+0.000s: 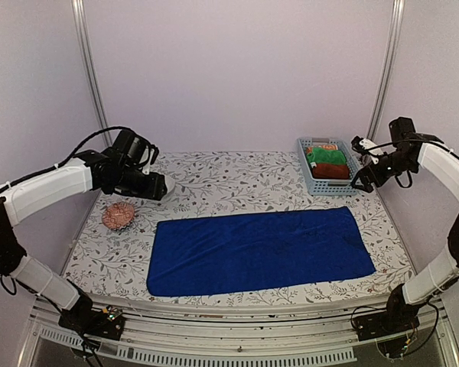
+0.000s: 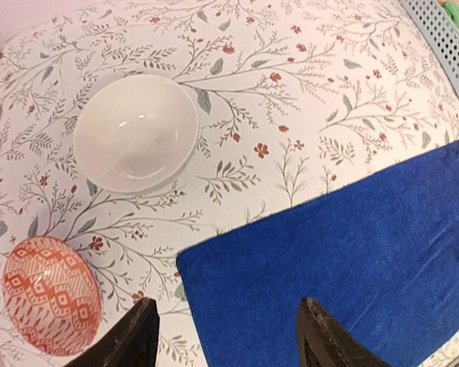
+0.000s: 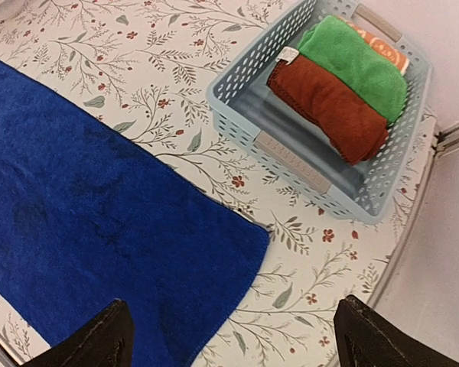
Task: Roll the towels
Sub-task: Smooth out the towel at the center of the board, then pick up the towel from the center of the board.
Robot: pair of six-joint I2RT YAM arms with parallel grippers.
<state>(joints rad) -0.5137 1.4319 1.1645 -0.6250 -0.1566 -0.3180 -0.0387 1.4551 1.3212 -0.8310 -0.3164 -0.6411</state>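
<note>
The royal blue towel [image 1: 260,249] lies spread flat across the middle of the table, long side left to right. It also shows in the left wrist view [image 2: 352,260] and the right wrist view [image 3: 99,222]. The dark brick-red towel [image 1: 330,171] lies folded in the basket, seen closer in the right wrist view [image 3: 329,108]. My left gripper [image 1: 159,189] is open and empty, raised above the towel's far left corner [image 2: 185,258]. My right gripper [image 1: 361,164] is open and empty, raised above the towel's far right corner [image 3: 262,233].
A pale blue basket [image 1: 307,180] at the back right also holds a bright green cloth [image 3: 352,57] and an orange patterned cloth [image 3: 379,46]. A white bowl [image 2: 135,131] and a red patterned bowl [image 1: 118,215] sit at the left. The table carries a floral cover.
</note>
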